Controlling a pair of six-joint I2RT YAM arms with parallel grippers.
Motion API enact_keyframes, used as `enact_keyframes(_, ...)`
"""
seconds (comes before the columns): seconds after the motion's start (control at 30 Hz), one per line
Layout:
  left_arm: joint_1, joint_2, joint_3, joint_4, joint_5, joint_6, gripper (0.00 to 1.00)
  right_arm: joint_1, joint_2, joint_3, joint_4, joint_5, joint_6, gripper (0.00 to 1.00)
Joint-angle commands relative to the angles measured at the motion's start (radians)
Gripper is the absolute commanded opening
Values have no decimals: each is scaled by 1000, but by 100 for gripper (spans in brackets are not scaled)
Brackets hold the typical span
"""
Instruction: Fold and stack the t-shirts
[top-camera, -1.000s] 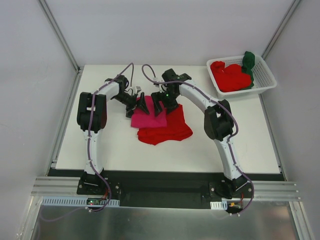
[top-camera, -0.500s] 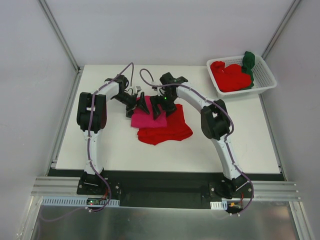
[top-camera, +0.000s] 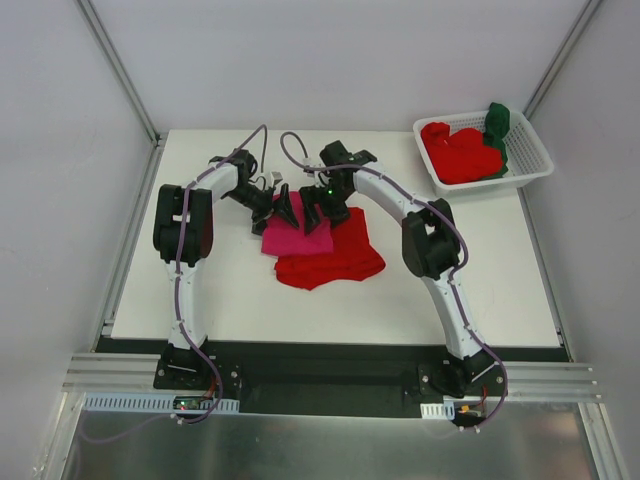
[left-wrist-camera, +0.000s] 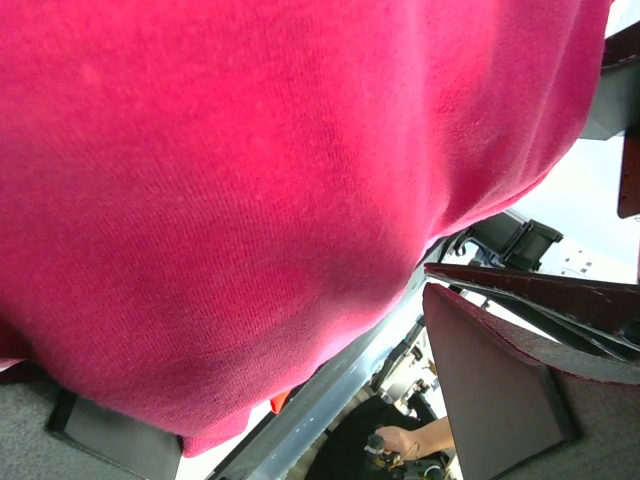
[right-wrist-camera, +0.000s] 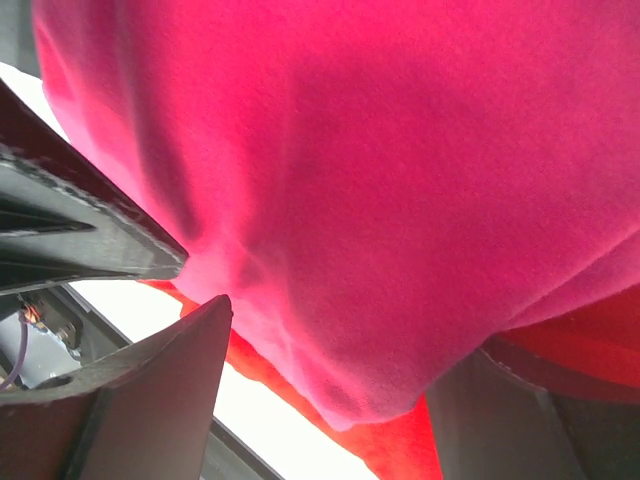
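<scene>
At frame centre, your left gripper (top-camera: 273, 214) and right gripper (top-camera: 322, 212) stand spread wide over the upper edge of the magenta-pink t-shirt (top-camera: 298, 240).

Magenta-pink t-shirt (right-wrist-camera: 400, 180), red t-shirt (right-wrist-camera: 390, 455) beneath

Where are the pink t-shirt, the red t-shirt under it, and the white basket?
pink t-shirt (top-camera: 296, 238): top view, its flat middle.
red t-shirt (top-camera: 340, 262): top view, the part showing beside the pink one.
white basket (top-camera: 490, 181): top view, its near wall.
</scene>
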Motion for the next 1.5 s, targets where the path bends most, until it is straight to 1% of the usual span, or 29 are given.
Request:
enact_keyframes(0.0,-14,-61,-4,-22,58,12,84,8,-91,68,6,-6,5,74)
enact_keyframes(0.2,-14,-58,-1,-22,59,9,84,8,-119,54,-34,26,-29,73)
enact_keyframes(0.4,-15,-58,-1,-22,64,9,84,10,-154,17,-51,2,-20,73)
enact_keyframes(0.53,-20,-55,2,-22,64,11,84,8,-154,-12,-28,-47,-3,73)
enact_keyframes(0.67,-21,-55,4,-21,67,12,84,13,-124,2,-42,24,-36,72)
enact_keyframes(0.9,-21,-60,-2,-22,75,15,84,13,-122,-15,-63,121,-84,72)
enact_keyframes(1.03,-21,-60,-4,-22,81,15,87,14,-110,-20,-75,172,-107,73)
enact_keyframes(1.2,-21,-55,-1,-22,84,17,88,18,-91,-29,-79,193,-118,73)
enact_keyframes(1.33,-21,-49,5,-22,85,15,88,16,-82,-35,-53,143,-95,73)
enact_keyframes(1.47,-21,-47,14,-22,82,14,88,22,-53,-35,-56,149,-93,73)
